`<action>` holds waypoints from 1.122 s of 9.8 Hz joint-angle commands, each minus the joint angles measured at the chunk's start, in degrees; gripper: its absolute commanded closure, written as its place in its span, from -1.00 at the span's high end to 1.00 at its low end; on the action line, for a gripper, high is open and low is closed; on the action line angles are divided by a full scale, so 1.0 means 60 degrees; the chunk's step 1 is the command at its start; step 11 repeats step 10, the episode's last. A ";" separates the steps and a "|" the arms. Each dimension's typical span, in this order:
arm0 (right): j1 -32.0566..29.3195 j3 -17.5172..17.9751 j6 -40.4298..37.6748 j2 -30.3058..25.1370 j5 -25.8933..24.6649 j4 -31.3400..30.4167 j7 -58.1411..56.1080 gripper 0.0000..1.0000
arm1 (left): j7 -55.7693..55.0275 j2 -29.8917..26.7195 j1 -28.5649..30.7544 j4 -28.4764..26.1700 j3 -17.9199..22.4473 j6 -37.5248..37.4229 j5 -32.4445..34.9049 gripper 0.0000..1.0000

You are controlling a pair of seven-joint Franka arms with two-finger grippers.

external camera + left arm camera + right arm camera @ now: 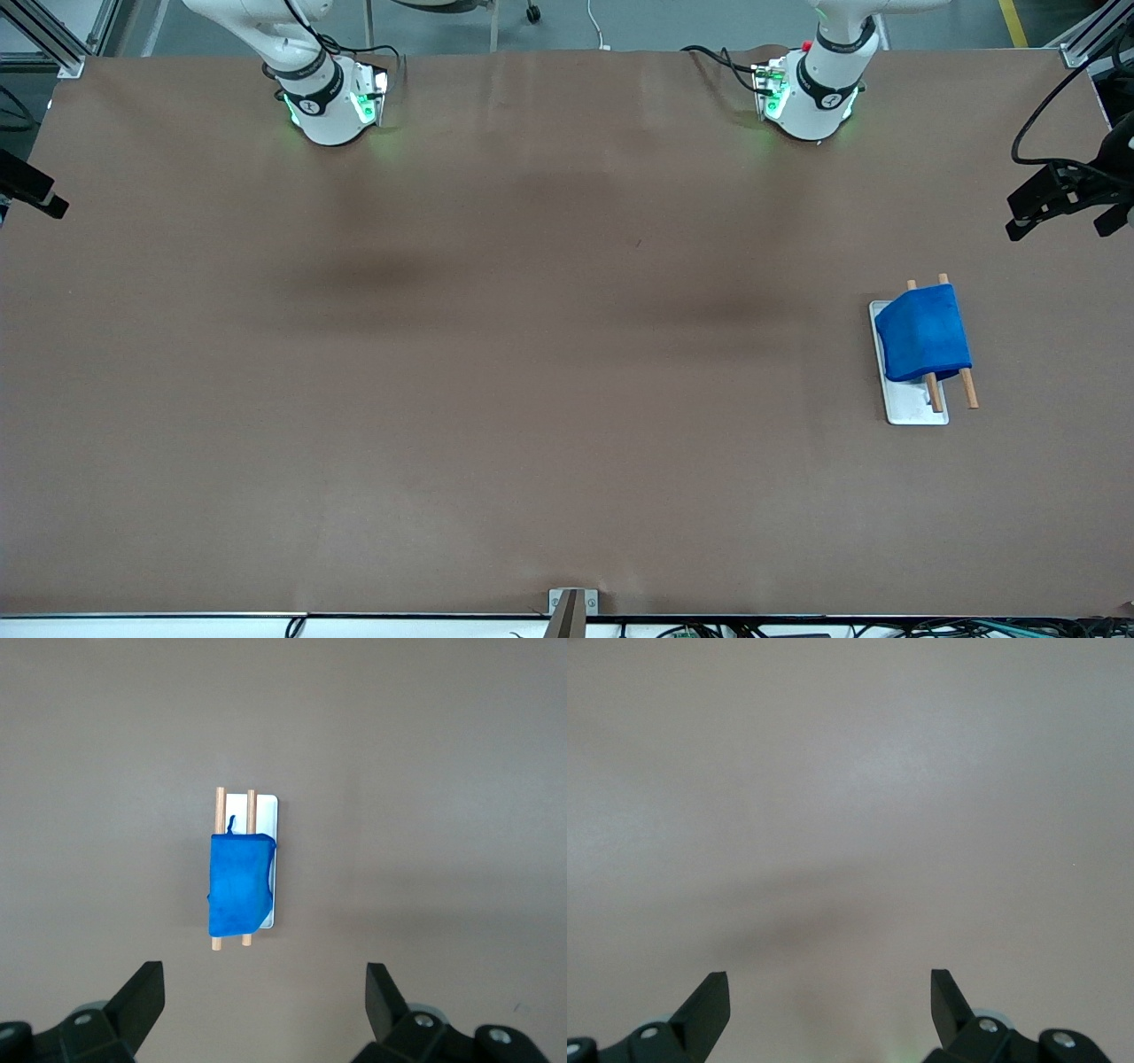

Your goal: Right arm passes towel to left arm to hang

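Observation:
The blue towel [923, 334] hangs draped over two wooden rods of a small rack with a grey base plate [914, 410], toward the left arm's end of the table. It also shows in the left wrist view [237, 883], with its thread tail up by the rods. My left gripper [264, 992] is open and empty, high above the table with the rack below it. My right gripper [830, 997] is open and empty over bare brown table. Both hands show in the front view, at the side edges; the two bases do too, the left arm's [811, 93] and the right arm's [328, 97].
The brown table [532, 372] fills the view. My black grippers stick in at both side edges [1063, 199] [31, 190]. A small metal bracket [571, 607] sits at the table edge nearest the front camera.

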 commanded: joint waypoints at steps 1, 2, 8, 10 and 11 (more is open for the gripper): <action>-0.0051 0.0039 -0.0062 -0.0031 -0.0156 -0.0010 -0.0040 1.00 | 0.0037 0.0284 -0.0128 -0.0182 0.0163 -0.0057 -0.0003 1.00; -0.0051 0.0039 -0.0062 -0.0031 -0.0156 -0.0010 -0.0040 1.00 | 0.0038 0.0329 -0.0084 -0.0167 0.0163 -0.0057 -0.0003 1.00; -0.0110 0.0039 -0.0120 -0.0031 -0.0156 -0.0010 -0.0054 1.00 | -0.0153 0.0344 -0.0040 -0.0269 0.0148 0.0046 -0.0456 1.00; -0.0110 0.0039 -0.0120 -0.0031 -0.0156 -0.0010 -0.0054 1.00 | -0.0153 0.0344 -0.0040 -0.0269 0.0148 0.0046 -0.0457 1.00; -0.0110 0.0039 -0.0120 -0.0031 -0.0156 -0.0010 -0.0054 1.00 | -0.0153 0.0344 -0.0040 -0.0269 0.0148 0.0046 -0.0457 1.00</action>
